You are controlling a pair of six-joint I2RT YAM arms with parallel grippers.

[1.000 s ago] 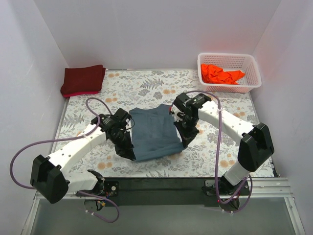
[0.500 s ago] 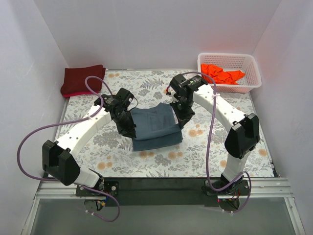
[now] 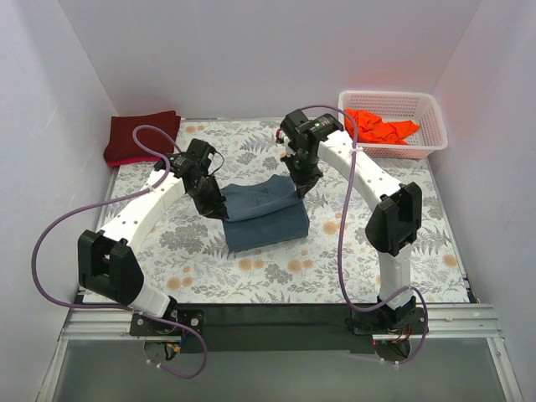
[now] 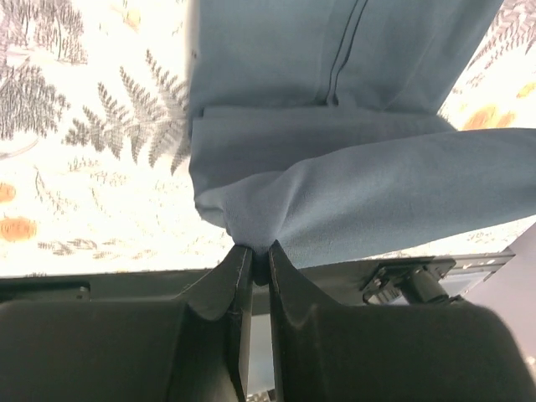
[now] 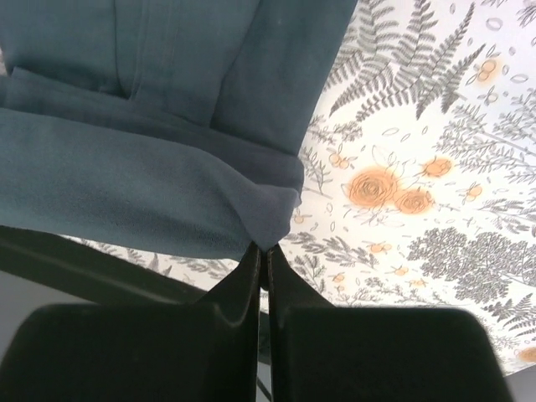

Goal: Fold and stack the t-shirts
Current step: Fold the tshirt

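The slate blue-grey t-shirt (image 3: 264,213) lies on the floral table in the middle, its near part folded over toward the far side. My left gripper (image 3: 218,206) is shut on its left corner, seen in the left wrist view (image 4: 255,251). My right gripper (image 3: 298,184) is shut on its right corner, seen in the right wrist view (image 5: 265,249). Both hold the raised edge of the blue-grey shirt (image 4: 335,201) above its lower layers (image 5: 126,75). The dark maroon t-shirt (image 3: 142,136) lies folded at the far left. The bright orange t-shirt (image 3: 378,127) lies crumpled in the basket.
The white lattice basket (image 3: 392,105) stands at the far right corner. White walls close in the table on three sides. The floral tablecloth (image 3: 352,260) covers the table. Purple cables loop from both arms.
Both grippers have carried the near edge of the blue-grey shirt away from the arm bases, toward the far side, folding it over itself. The shirt now looks shorter.
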